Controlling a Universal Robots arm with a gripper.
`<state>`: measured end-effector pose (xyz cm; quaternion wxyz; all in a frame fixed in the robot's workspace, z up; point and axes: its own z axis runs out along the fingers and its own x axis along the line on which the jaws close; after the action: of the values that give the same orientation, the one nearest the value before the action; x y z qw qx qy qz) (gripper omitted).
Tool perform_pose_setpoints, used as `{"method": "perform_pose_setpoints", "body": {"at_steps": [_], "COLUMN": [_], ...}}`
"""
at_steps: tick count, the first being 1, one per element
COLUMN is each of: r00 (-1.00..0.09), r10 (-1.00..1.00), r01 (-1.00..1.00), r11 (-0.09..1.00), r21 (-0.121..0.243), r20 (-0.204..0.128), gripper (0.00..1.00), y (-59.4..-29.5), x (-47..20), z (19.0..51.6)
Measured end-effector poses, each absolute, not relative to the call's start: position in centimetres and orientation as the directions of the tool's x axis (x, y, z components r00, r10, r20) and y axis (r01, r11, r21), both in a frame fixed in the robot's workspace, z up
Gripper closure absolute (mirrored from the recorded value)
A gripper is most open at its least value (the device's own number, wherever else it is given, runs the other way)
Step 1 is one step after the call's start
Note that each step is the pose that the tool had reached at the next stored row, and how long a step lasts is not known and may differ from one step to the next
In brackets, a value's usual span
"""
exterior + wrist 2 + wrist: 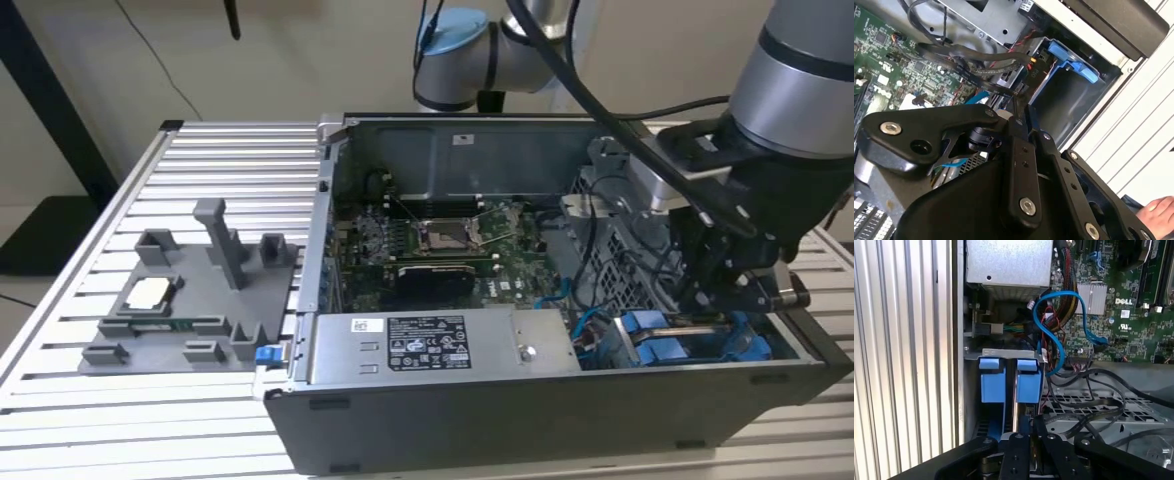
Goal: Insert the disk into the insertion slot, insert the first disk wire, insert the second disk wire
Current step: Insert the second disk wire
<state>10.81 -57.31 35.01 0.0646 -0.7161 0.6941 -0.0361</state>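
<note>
Far off to the exterior view's left of the claw, a grey moulded fixture [187,300] lies on the slatted aluminium table [200,160]. On it are a pale chip and a small green board with print too fine to read.

Nearer the claw stands the open computer case [534,420]. Its power supply box [427,345] bears a white label and a larger black one crowded with small print. Behind the box lies the green motherboard [441,240], with white lettering scattered over it.

At the exterior view's right, the gripper [714,312] reaches down into the case's corner bay. In both wrist views its black fingers [1021,440] are drawn close together at the tip. They most likely pinch something thin.

The disk [663,342] sits in the bay directly under the claw. In the first wrist view its bright blue frame [991,385] shows as two upright tabs side by side just beyond the fingertips. The drive's metal body and its label are hidden.

A light blue data cable [1059,315] loops from beside the tabs up to the board, and black cables [1089,405] lie across the perforated cage beside the claw. In the second wrist view a black flat cable [979,72] runs up to the gripper's tip [1019,107].
</note>
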Motion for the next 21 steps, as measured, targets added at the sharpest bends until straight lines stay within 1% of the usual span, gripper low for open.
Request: {"method": "perform_pose_setpoints", "body": {"at_steps": [21], "r00": [0.012], "r10": [-0.999], "r01": [-0.987], "r11": [-0.006], "r21": [-0.160], "r20": [-0.037], "gripper": [0.84], "y": [-57.17], "x": [10.74], "z": [34.09]}}
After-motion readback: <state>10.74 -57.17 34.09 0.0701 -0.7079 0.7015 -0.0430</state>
